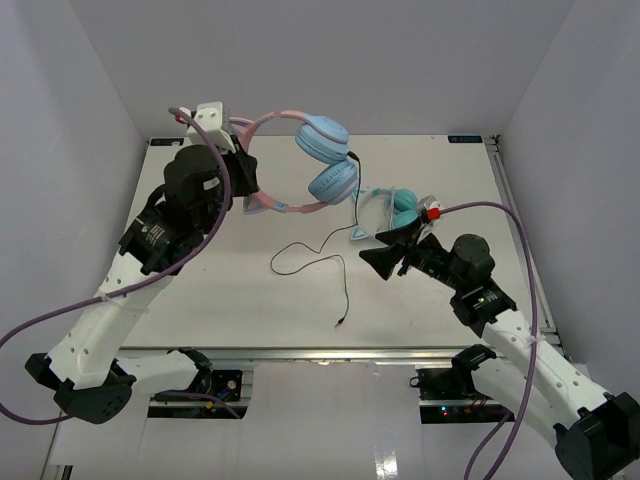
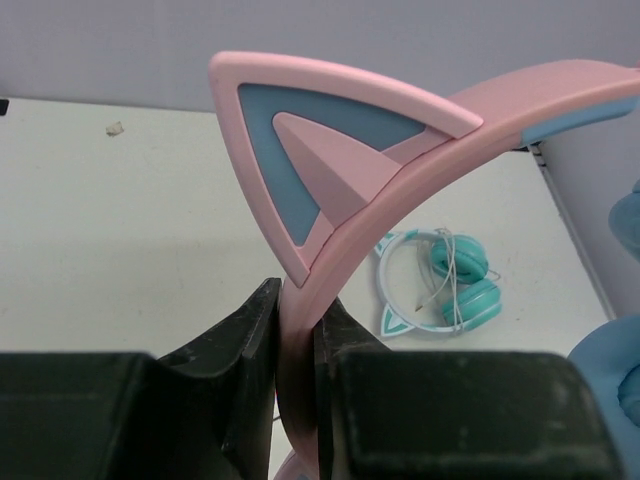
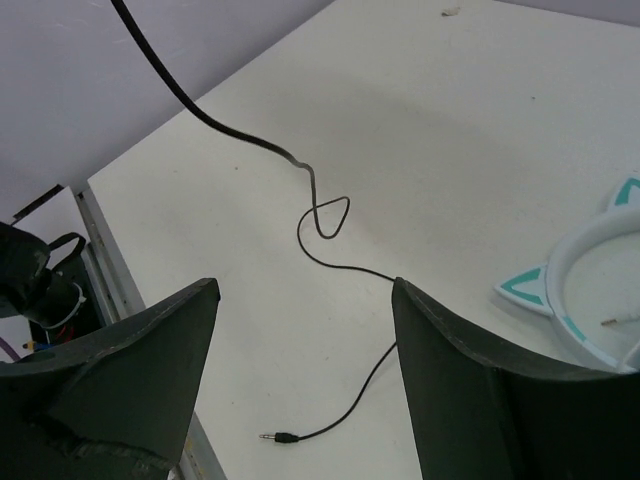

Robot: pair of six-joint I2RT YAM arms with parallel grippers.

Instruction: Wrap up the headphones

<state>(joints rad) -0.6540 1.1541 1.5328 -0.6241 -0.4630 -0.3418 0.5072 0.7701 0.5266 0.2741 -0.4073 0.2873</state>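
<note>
The pink cat-ear headphones (image 1: 300, 160) hang in the air at the back left, light-blue ear cups (image 1: 324, 140) to the right. My left gripper (image 1: 243, 172) is shut on the pink headband (image 2: 300, 330), just below a cat ear (image 2: 310, 165). The thin black cable (image 1: 305, 255) drops from the upper cup and loops across the table, its plug (image 1: 341, 322) lying near the front; the plug also shows in the right wrist view (image 3: 285, 437). My right gripper (image 1: 385, 255) is open and empty above the table, right of the cable, with the cable (image 3: 330, 255) beyond its fingertips.
A second cat-ear pair, white with teal cups (image 1: 395, 212), lies on the table behind my right gripper; it also shows in the left wrist view (image 2: 445, 285). The table's front edge and metal rail (image 3: 110, 270) are close by. White walls enclose the back and sides.
</note>
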